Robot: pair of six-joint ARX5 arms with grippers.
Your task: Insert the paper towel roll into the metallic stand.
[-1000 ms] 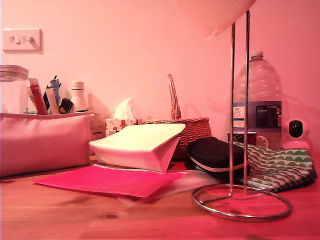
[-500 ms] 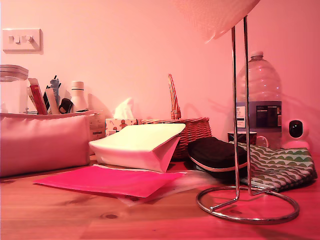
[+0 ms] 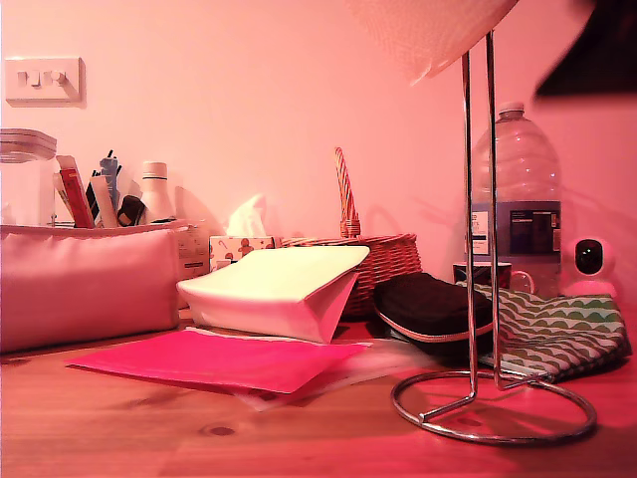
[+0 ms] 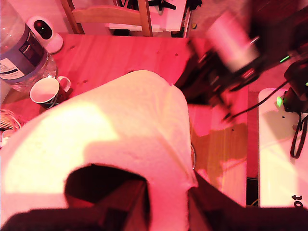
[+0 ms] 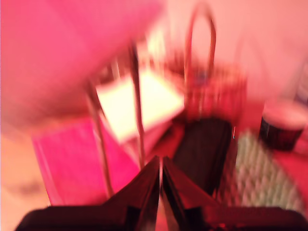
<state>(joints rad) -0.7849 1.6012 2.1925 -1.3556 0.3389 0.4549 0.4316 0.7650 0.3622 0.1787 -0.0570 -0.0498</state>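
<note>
Paper towel roll [image 3: 430, 32] at top of exterior view, over the 2 rods of metallic stand [image 3: 492, 403]. First gripper [image 4: 144, 202] clamping roll. Second gripper [image 5: 160, 185] pinched closed, blurred.

Since one second ago, the metallic stand [image 3: 481, 239] is displaced toward the exterior view's right: its ring base and both upright rods sit further right, and most of that shift falls in the first half second. The paper towel roll [image 3: 433, 30] at the top of the exterior view now extends further right across the rod tops. A dark, blurred arm [image 3: 592, 55] is now present in the exterior view's upper right corner, absent from both earlier pictures.
</note>
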